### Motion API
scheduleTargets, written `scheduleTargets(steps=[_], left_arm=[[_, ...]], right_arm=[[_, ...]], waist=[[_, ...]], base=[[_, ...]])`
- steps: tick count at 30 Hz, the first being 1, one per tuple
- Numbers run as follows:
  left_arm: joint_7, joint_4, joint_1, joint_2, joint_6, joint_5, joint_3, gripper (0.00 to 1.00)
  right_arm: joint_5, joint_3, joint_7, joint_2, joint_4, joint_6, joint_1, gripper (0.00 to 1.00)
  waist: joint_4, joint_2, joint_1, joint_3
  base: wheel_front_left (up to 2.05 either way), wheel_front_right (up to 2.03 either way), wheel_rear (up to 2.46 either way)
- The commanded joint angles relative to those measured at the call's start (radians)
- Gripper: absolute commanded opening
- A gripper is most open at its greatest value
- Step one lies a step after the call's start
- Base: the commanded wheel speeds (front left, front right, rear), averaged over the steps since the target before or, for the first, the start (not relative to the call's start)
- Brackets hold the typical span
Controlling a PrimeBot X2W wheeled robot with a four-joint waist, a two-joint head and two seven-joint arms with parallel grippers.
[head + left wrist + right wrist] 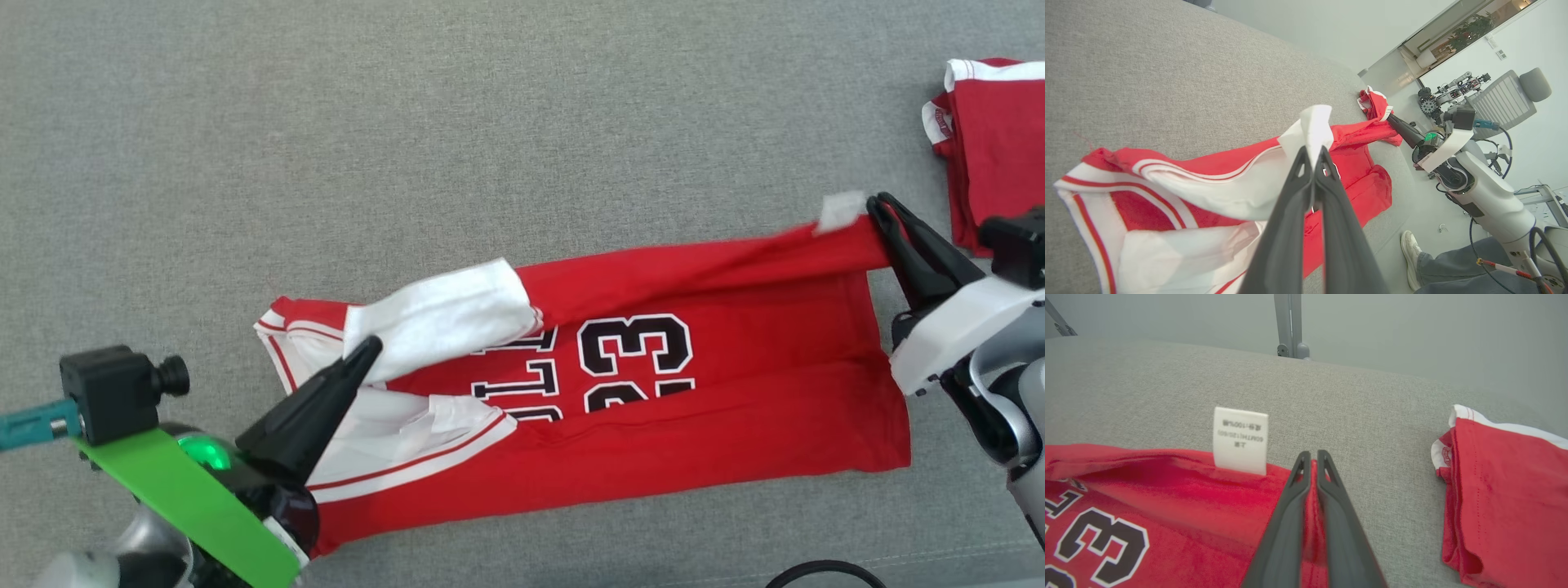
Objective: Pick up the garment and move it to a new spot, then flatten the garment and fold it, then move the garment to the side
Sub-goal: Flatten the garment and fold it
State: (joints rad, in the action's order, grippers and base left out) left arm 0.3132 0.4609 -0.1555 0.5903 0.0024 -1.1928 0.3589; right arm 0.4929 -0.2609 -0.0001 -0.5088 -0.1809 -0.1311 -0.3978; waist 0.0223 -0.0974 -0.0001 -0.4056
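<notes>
Garment: red fabric jersey with white sleeves, lying lengthwise on grey cloth-covered desk. Left tool clamped shut on white sleeve; right tool clamped on hem corner. The edge is lifted and taut between them, presumably to carry a lengthwise fold across.
</notes>
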Motion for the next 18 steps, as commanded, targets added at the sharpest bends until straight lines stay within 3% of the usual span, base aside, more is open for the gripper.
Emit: scheduleTargets(steps=[1, 9, 18], left_arm=[[-0.030, 0.015, 0.055, -0.015, 0.007, 0.002, 0.001, 0.00], [-0.128, -0.058, 0.168, -0.105, -0.016, -0.018, 0.038, 0.00], [-0.155, -0.096, 0.215, -0.130, -0.034, -0.061, 0.032, 0.00]], right_arm=[[0.003, 0.013, -0.010, -0.014, -0.006, 0.001, 0.029, 0.00], [-0.038, -0.044, -0.096, -0.060, -0.100, 0.001, 0.071, 0.00], [-0.023, -0.113, -0.155, -0.127, -0.141, 0.001, 0.075, 0.00]], waist=[[-0.005, 0.0000, 0.0001, -0.001], [-0.060, 0.0000, 0.0001, 0.012], [-0.094, 0.0000, 0.0001, 0.033]], base=[[0.00, 0.00, 0.00], [0.00, 0.00, 0.00], [0.00, 0.00, 0.00]])
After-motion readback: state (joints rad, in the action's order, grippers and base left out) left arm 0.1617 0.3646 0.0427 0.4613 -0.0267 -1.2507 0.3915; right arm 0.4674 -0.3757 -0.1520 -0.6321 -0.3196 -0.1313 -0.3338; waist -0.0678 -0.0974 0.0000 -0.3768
